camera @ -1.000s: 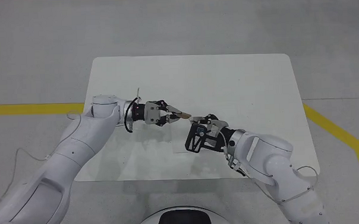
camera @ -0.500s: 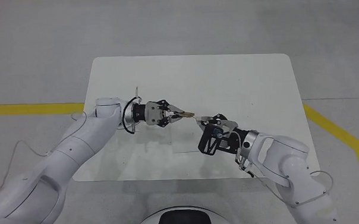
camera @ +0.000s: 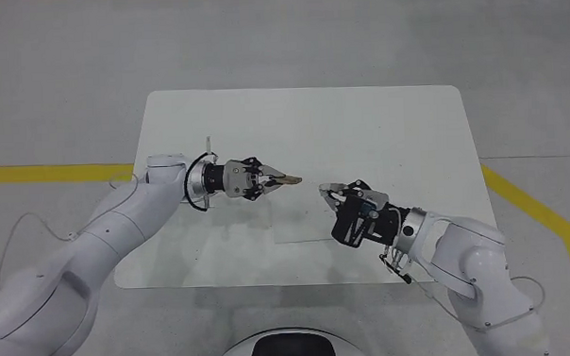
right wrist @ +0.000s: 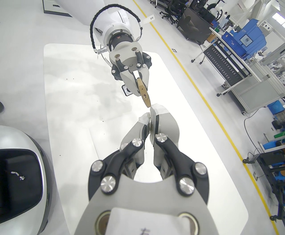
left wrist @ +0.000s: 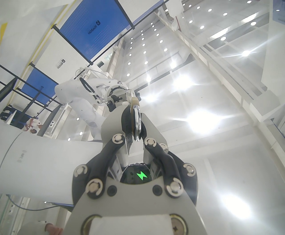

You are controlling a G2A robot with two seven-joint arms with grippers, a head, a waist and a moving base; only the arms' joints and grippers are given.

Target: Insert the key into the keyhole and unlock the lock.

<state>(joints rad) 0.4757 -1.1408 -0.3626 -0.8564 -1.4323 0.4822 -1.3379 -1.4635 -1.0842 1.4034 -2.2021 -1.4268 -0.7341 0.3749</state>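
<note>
Item: lock [right wrist: 144,93], brass, clamped in my left gripper [right wrist: 139,85], keyhole [right wrist: 145,96] facing my right gripper [right wrist: 151,113]. Item: key [right wrist: 151,126], pinched edge-on in that closed gripper, lock ahead and apart (blade tip hidden). Method: line blade with slot, advance straight, then turn.

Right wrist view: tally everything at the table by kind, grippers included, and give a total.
lock: 1
key: 1
grippers: 2 (left gripper, right gripper)
table: 1
Total: 5
</note>
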